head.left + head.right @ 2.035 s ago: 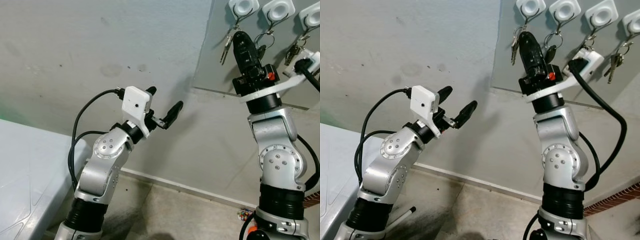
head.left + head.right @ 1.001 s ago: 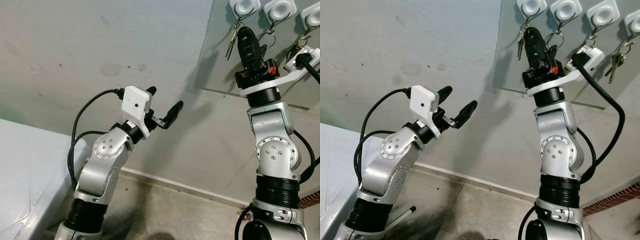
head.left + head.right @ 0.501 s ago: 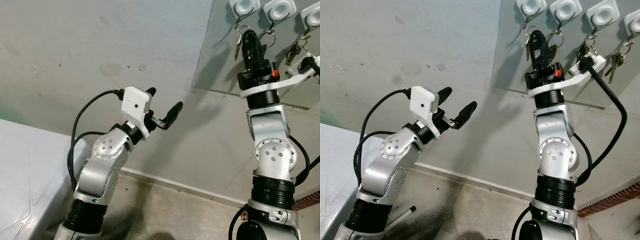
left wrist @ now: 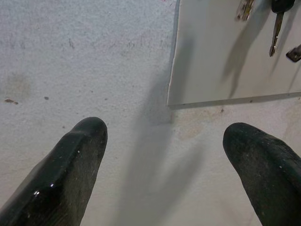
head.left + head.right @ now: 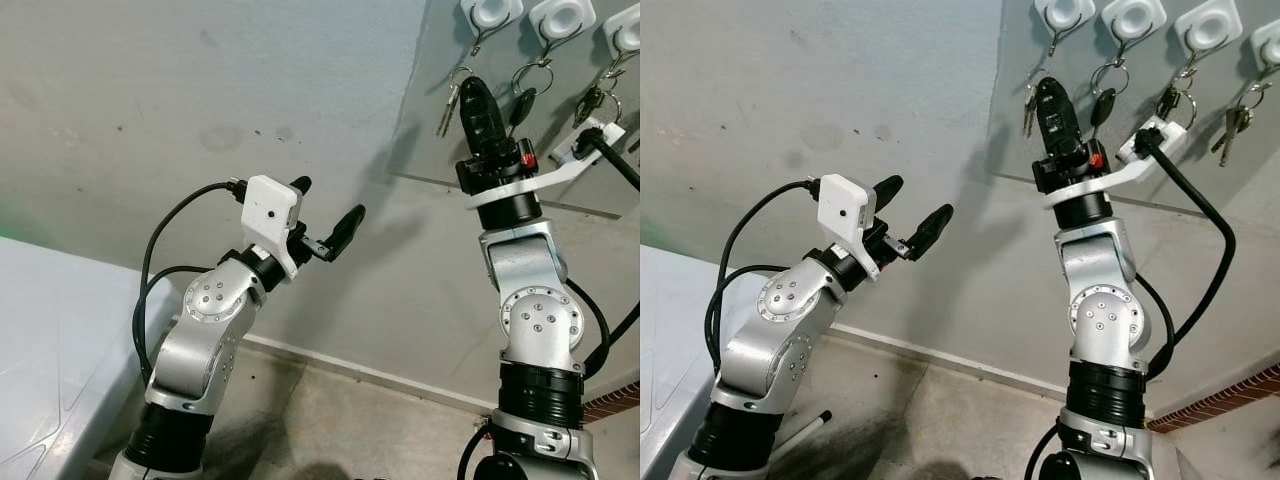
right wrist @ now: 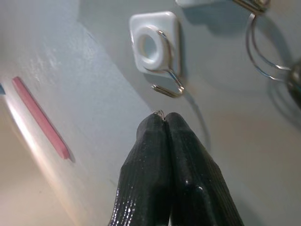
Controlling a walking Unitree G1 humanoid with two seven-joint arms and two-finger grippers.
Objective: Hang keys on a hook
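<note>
Hooks [image 5: 1065, 14] on the grey wall panel [image 5: 1210, 160] number four in the right eye view — white square mounts in a row, each with a bent metal hook. The second, third and fourth carry key bunches. Below the leftmost hook, the keys [image 5: 1031, 105] hang with their long axis vertical, blades pointing down, their ring pinched in the right gripper [image 5: 1049, 92]. Its two black fingers are clenched together; in the right wrist view a sliver of metal ring [image 6: 159, 113] shows at the tips, just short of the empty hook [image 6: 165, 87]. Left gripper [image 5: 325, 212] hovers well apart before the bare wall, fingers spread wide, grasping nothing.
</note>
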